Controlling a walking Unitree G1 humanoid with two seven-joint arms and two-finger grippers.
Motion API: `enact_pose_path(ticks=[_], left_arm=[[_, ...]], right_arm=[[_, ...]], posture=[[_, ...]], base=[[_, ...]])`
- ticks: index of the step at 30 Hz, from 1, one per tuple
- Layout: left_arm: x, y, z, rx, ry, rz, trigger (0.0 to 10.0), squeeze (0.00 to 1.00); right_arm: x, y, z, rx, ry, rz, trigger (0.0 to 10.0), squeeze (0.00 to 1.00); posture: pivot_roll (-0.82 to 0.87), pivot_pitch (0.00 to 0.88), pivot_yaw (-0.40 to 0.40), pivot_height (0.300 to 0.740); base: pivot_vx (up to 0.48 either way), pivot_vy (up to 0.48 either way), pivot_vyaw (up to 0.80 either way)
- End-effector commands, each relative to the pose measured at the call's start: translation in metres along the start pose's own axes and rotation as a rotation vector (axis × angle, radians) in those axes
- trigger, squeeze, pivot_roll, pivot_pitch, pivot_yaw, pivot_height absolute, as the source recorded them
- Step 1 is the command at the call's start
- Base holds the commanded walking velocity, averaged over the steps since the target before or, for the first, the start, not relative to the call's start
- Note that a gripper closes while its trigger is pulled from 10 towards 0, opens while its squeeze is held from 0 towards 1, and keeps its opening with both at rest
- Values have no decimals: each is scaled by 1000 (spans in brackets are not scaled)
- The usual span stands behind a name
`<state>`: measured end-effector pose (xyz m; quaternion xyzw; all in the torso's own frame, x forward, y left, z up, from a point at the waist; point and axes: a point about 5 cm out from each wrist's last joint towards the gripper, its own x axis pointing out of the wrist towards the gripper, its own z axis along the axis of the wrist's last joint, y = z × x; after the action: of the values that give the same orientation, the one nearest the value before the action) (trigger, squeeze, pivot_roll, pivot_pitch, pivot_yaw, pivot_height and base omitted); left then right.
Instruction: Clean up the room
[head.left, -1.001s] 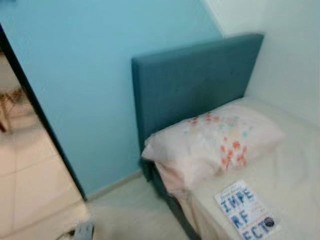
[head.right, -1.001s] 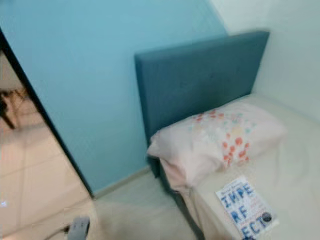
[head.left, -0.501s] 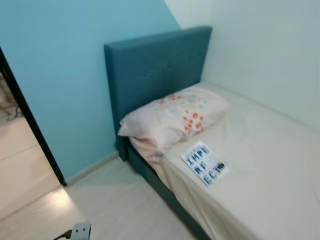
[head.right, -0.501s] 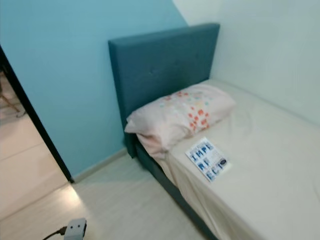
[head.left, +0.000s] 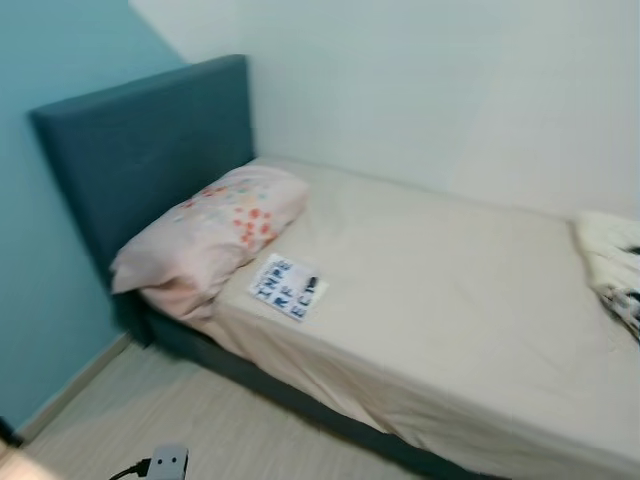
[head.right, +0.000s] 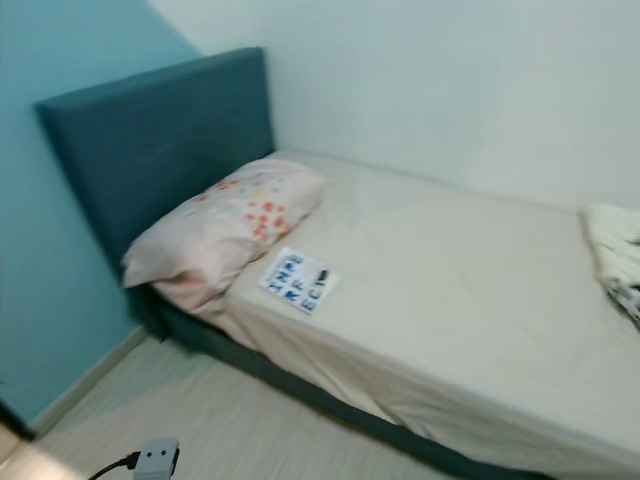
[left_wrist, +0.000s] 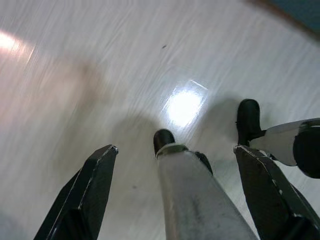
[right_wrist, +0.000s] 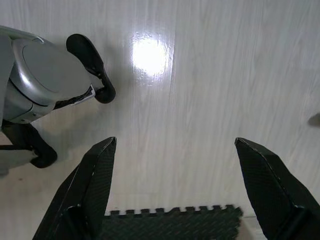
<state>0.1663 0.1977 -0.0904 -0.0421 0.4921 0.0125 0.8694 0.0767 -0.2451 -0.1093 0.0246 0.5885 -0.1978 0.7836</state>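
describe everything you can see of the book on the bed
The book is a thin, white-covered paperback with large blue block letters stacked in rows and a small dark round mark near one corner. It lies flat and closed, cover up, on the cream sheet of the bed, close to the bed's near edge, just beside the floral pillow. Blur hides finer print.

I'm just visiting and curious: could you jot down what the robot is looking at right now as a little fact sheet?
Place: bedroom, blue and white walls
Bed: beige sheet, teal headboard
Pillow: floral, by the headboard
Book: flat on the sheet, beside the pillow
Bundled cloth: at the bed's far end
Left gripper: open, pointing at the floor
Right gripper: open, pointing at the floor
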Motion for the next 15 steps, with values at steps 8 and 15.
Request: enact_pose_path(ticks=[8, 15], left_arm=[[0, 2, 1, 41, -5, 11, 10000, 0], [-1, 3, -1, 45, 9, 12, 10000, 0]], right_arm=[[1, -12, 14, -18, -29, -15, 10000, 0], [0, -26, 12, -19, -43, -32, 10000, 0]], posture=[[-38, 0, -19, 727], [-38, 0, -19, 727]], base=[[0, 0, -713], [0, -227, -500]])
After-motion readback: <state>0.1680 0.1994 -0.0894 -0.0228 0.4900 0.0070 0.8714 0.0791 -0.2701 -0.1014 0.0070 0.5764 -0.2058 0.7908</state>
